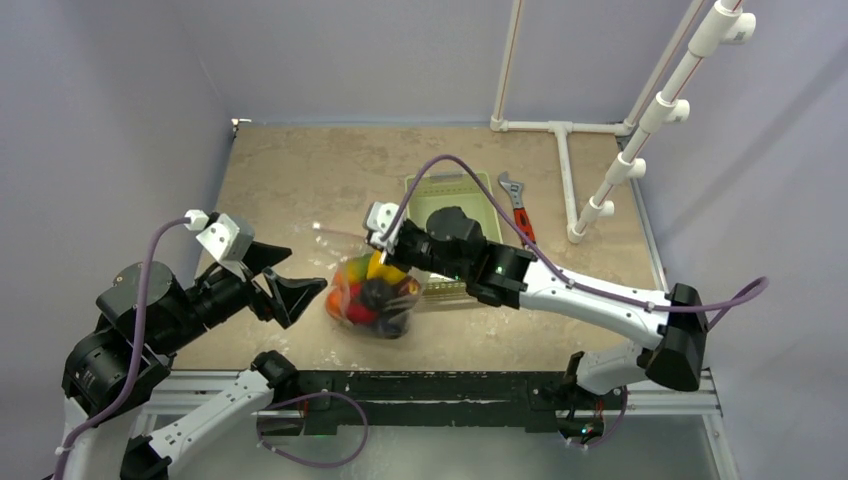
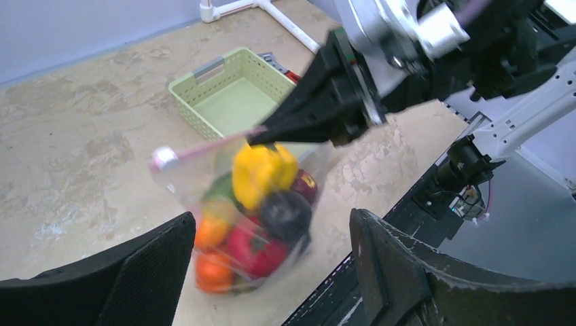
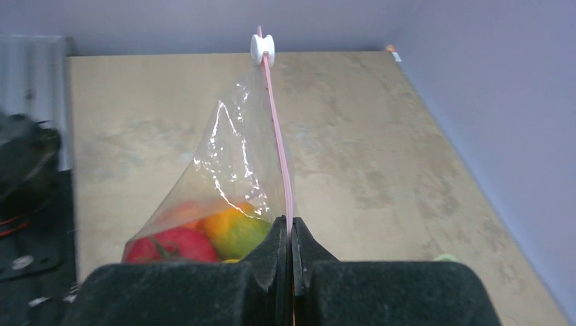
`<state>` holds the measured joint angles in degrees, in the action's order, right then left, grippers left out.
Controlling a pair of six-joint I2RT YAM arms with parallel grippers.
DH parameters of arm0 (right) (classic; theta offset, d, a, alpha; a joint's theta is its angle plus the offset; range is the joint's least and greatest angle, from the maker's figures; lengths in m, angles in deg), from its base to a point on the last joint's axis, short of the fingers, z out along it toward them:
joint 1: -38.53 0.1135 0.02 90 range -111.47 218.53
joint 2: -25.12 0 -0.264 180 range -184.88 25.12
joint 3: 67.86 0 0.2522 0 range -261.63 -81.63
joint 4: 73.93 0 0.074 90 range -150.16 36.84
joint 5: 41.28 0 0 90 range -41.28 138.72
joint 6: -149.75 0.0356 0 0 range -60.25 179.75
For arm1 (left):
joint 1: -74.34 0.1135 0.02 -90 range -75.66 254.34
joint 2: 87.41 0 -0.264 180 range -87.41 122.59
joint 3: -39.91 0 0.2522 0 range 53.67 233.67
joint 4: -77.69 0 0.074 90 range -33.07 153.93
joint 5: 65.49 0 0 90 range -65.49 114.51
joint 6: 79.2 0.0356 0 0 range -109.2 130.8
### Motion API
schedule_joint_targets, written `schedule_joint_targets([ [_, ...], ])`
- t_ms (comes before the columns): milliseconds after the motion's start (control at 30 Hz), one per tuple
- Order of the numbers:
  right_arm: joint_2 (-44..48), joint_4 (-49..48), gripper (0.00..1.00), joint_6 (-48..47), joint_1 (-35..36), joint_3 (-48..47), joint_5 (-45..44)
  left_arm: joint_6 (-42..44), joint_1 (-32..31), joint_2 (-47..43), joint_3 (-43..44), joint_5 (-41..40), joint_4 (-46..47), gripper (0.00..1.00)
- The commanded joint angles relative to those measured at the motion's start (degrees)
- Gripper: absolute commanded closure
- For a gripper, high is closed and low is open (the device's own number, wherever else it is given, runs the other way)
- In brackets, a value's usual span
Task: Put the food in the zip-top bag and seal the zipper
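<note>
The clear zip-top bag hangs from my right gripper, full of food: yellow pepper, red tomato, dark plum, oranges. My right gripper is shut on the pale pink zipper, whose white slider sits at the far end of the strip. The bag shows the tomato and a green-orange piece. My left gripper is open just left of the bag, which lies beyond its spread fingers.
A light green slotted basket stands behind the bag and also shows in the left wrist view. A red-handled wrench lies right of it. A white pipe frame stands at the back right. The table's near edge is just below the bag.
</note>
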<state>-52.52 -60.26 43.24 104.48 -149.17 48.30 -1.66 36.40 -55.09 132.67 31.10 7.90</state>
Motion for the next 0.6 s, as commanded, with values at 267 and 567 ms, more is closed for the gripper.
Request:
schedule_joint_targets([
  [267, -15.82, -15.19, 1.00, -11.16, -9.41, -20.20, 0.14, -0.62, 0.11, -0.97, -1.80, -1.36, 1.74, 0.18],
  [567, -25.38, -19.23, 1.00, -9.82, -9.46, -22.57, 7.71, -0.75, 0.10, -1.78, -1.08, -3.95, 0.40, 0.18],
])
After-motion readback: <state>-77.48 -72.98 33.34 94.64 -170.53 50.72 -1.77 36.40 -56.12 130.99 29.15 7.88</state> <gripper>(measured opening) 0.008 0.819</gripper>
